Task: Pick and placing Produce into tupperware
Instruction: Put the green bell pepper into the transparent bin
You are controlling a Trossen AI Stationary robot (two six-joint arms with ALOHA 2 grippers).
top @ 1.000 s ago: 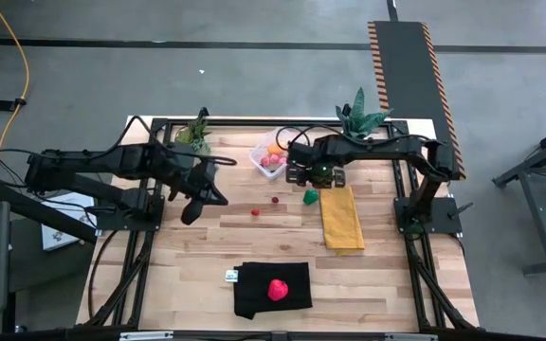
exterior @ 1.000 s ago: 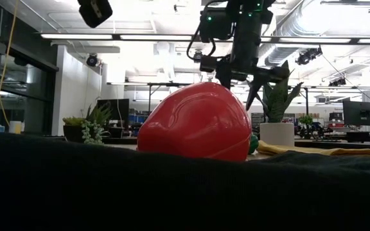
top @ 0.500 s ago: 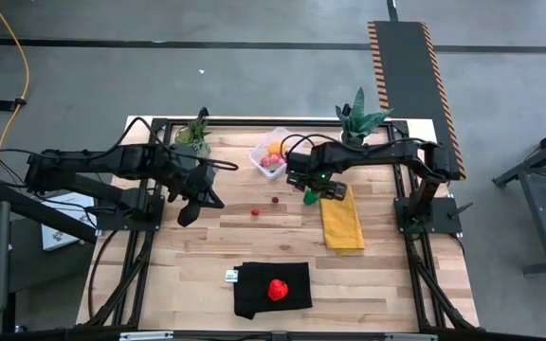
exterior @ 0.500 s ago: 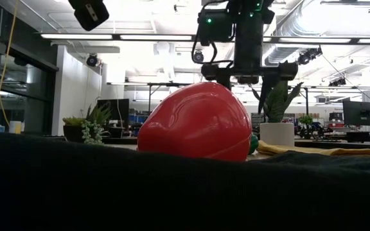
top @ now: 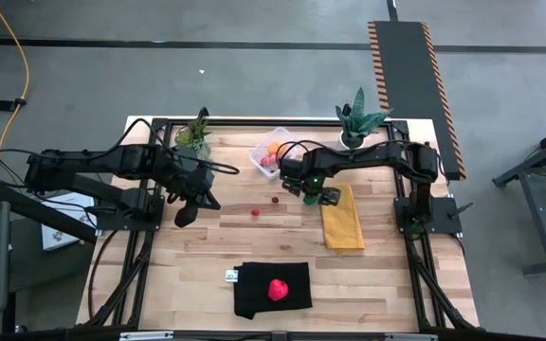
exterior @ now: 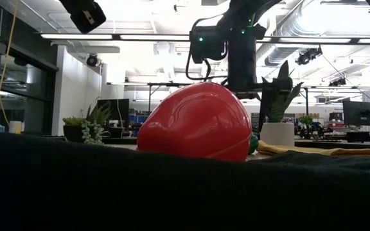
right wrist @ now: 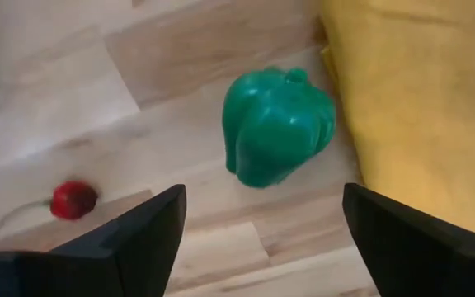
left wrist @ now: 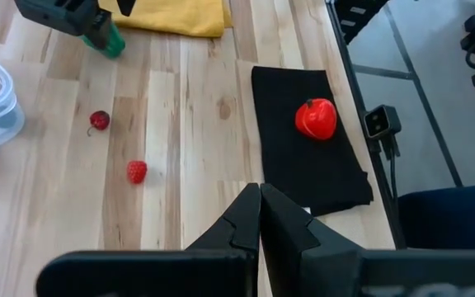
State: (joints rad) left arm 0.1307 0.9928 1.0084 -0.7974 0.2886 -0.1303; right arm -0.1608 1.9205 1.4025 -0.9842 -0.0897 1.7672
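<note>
right end effector [right wrist: 258,219]: hung over the green pepper [right wrist: 277,126], fingers [right wrist: 143,227] spread wide, nothing held; pepper sat between them but apart from both
left end effector [left wrist: 260,216]: fingers pressed together, empty; hung above the tabletop's [top: 387,284] left half, well apart from the produce
green pepper: on bare wood, just beside the yellow cloth's [right wrist: 411,99] edge; high view had it mostly hidden under the right end effector [top: 308,188]
tub [top: 265,152]: clear, at the back of the tabletop, between the two plants; orange and pink/red pieces inside; just behind the right end effector
cherry [top: 275,200]: dark red with stem, on wood in front of the tub; wrist view showed it near the pepper [right wrist: 73,200]
raspberry [top: 255,212]: small, red, on wood, near the cherry, toward the left arm
red pepper [top: 277,289]: on the black cloth [top: 254,298] at the front of the tabletop, well apart from the tub; filled the middle of the low view [exterior: 194,122]
yellow cloth: lay flat right of centre, running front to back
plants: one by the back rail left of the tub [top: 195,133], one in a white pot right of it [top: 356,118]
left arm: reached in from the left side, end effector [top: 186,214] left of the raspberry
</note>
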